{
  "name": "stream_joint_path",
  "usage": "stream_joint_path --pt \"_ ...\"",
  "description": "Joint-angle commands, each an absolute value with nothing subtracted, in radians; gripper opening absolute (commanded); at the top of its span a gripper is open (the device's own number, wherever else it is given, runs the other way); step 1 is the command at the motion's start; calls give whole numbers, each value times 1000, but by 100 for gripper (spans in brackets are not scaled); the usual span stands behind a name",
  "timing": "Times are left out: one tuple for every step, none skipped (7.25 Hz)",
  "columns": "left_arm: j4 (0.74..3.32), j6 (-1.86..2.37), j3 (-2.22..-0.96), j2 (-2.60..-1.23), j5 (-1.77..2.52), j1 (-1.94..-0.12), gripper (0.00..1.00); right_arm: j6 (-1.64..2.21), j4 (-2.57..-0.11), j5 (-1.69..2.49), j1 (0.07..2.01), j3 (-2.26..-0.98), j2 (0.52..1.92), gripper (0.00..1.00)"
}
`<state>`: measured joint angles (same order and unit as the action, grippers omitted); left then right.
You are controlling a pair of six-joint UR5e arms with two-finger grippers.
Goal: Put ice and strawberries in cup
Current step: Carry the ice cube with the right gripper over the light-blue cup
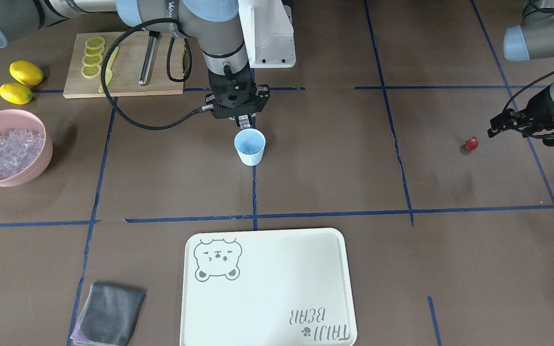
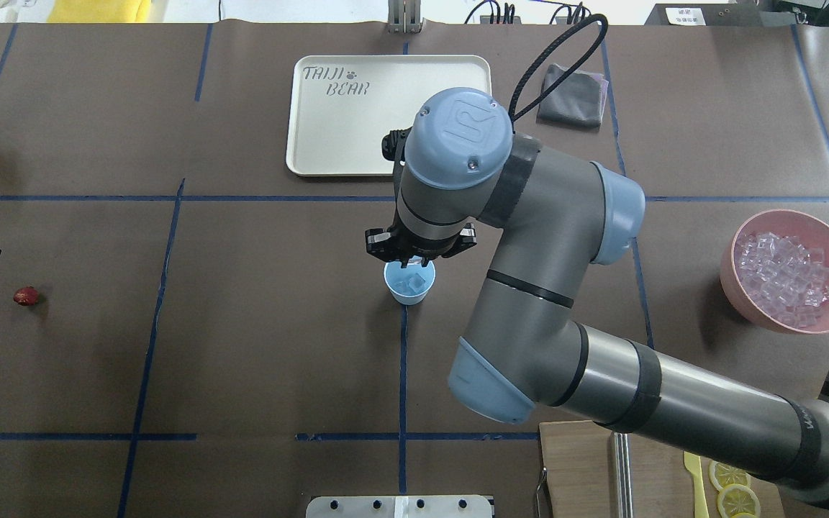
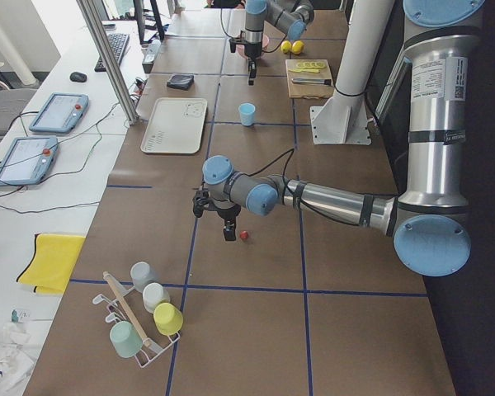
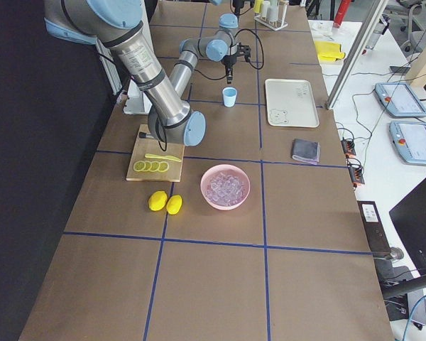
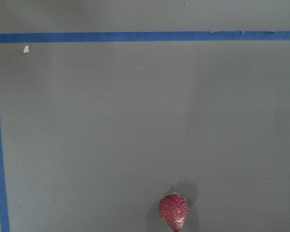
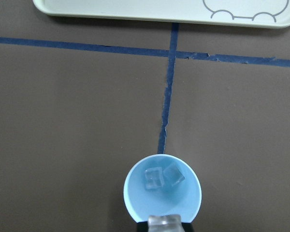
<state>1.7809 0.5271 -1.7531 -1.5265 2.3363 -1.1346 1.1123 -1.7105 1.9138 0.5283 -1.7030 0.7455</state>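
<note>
The light-blue cup (image 1: pixel 249 148) stands upright at the table's middle, with two ice cubes (image 6: pixel 163 177) lying in it. My right gripper (image 1: pixel 243 121) hangs just above the cup's rim on the robot's side. It is shut on one clear ice cube (image 6: pixel 165 223). The heap of ice (image 1: pixel 7 154) fills the pink bowl (image 1: pixel 41 161). The red strawberry (image 1: pixel 471 143) lies alone on the mat and also shows in the left wrist view (image 5: pixel 173 212). My left gripper (image 1: pixel 497 126) hovers close beside the berry, apart from it. It looks open and empty.
A cream tray (image 1: pixel 267 288) lies on the operators' side of the cup. A grey cloth (image 1: pixel 108 315) lies beside it. A cutting board (image 1: pixel 123 81) holds lemon slices, a yellow knife and a metal rod. Two lemons (image 1: pixel 21 81) lie near the bowl.
</note>
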Motion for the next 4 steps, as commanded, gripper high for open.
stream_joint_path --pt "1781 528 -1753 -1528 2336 -1135 100 1112 -1706 1905 519 -1626 712 0" --pt "1781 528 -1753 -1528 2338 -1135 100 1111 -1706 1904 517 -1596 706 0" --pt "1781 526 -1752 -1528 2336 -1135 100 1108 -1706 1902 517 -1591 706 0" --pt "1781 526 -1753 -1528 2338 -1135 100 1108 -1706 1904 515 -1576 703 0"
